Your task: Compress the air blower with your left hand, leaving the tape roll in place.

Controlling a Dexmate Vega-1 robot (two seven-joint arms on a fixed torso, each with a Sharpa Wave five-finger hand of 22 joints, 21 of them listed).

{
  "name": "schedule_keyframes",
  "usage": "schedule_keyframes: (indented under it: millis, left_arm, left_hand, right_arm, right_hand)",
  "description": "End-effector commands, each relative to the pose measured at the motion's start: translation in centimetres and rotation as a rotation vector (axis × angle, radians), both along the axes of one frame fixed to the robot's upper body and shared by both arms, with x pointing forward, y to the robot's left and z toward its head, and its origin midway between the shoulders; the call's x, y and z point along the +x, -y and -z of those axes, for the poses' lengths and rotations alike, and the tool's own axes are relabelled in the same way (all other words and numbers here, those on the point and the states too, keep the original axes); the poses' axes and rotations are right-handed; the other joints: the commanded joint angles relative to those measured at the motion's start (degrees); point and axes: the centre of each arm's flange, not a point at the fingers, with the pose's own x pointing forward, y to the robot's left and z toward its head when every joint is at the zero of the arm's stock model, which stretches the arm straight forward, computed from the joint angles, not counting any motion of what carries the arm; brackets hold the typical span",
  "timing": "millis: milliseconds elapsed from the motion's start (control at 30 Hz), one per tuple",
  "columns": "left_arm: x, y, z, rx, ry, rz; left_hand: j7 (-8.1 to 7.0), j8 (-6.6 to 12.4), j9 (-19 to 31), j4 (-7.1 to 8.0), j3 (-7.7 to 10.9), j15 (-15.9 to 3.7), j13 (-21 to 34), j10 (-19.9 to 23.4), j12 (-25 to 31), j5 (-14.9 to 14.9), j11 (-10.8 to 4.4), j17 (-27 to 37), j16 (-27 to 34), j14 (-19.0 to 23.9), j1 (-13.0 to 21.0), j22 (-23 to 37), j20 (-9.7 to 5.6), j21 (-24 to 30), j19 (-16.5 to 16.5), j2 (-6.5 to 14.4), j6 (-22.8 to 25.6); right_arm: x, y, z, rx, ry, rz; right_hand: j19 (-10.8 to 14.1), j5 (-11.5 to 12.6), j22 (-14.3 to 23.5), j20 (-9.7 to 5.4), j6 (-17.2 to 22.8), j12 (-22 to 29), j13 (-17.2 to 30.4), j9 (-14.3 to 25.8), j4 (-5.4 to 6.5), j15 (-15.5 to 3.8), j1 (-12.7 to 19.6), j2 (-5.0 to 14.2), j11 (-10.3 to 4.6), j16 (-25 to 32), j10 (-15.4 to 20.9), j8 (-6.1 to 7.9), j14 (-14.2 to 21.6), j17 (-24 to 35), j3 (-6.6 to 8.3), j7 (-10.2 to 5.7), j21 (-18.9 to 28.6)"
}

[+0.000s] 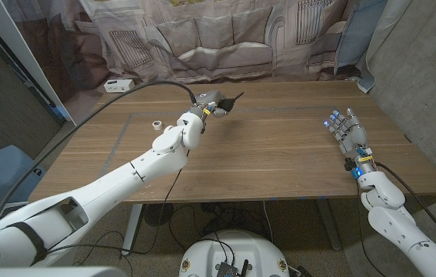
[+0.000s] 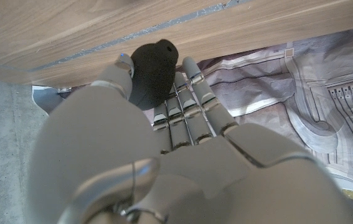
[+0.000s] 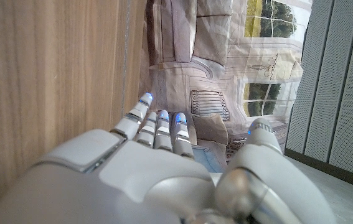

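Left hand [image 1: 211,105] grips blower [image 1: 229,101]; right hand [image 1: 344,128] spread, holding nothing.
Blower: black rubber bulb, nozzle jutting beyond the fingers [image 2: 188,87], long axis roughly level above surface [image 1: 279,146].

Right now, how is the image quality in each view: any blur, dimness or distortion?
Head view: dim, even light, the small tape roll sharp enough to spot, edges bowed by a wide lens. Left wrist view: the left hand close and soft, the air blower a featureless black. Right wrist view: the right hand blurred up close, backdrop sharper.
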Motion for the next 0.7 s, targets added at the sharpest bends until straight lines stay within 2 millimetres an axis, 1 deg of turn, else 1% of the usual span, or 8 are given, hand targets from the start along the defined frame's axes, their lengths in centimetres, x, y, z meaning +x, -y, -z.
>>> schedule_keyframes:
  millis: [33,367,700]
  left_arm:
    - [1.0,0.4,1.9,0.012,-0.04,-0.006]
    - [1.7,0.6,3.2,0.019,-0.078,-0.022]
    - [2.0,0.5,4.3,0.06,-0.073,-0.095]
  left_hand:
    - [-0.08,0.49,-0.1,-0.19,0.14,-0.21,0.0,0.7,0.3,-0.1,-0.02,0.0,0.3,0.5,-0.5,0.1,-0.21,0.0,0.2,0.3,0.7]
    - [-0.17,0.53,-0.2,-0.52,0.33,-0.31,-0.2,0.8,0.3,0.0,-0.16,-0.1,0.2,0.5,-0.4,0.1,-0.19,-0.2,0.3,0.4,0.9]
    - [-0.18,0.53,-0.3,-0.81,0.46,-0.34,-0.3,0.9,0.3,0.1,-0.19,-0.2,0.1,0.3,-0.4,0.1,-0.24,-0.4,0.0,0.5,0.9]
  right_arm:
    - [0.3,0.0,0.1,-0.007,-0.017,-0.007]
    - [0.3,0.0,0.6,-0.004,-0.031,-0.009]
    - [0.3,-0.1,1.0,0.002,-0.037,-0.009]
  right_hand:
    - [0.2,-0.2,0.2,0.31,0.5,0.0,0.2,0.2,-0.17,-0.12,-0.1,0.46,0.03,-0.2,0.3,0.14,0.4,0.3,-0.19,0.17,0.0]
    - [0.1,-0.2,0.2,0.32,0.5,-0.1,0.2,0.2,-0.17,-0.1,-0.2,0.46,0.09,-0.2,0.3,0.14,0.3,0.3,-0.22,0.17,-0.1]
    - [0.0,-0.2,0.2,0.34,0.5,-0.1,0.2,0.2,-0.16,-0.06,-0.2,0.47,0.0,-0.2,0.2,0.13,0.2,0.3,-0.24,0.16,-0.1]
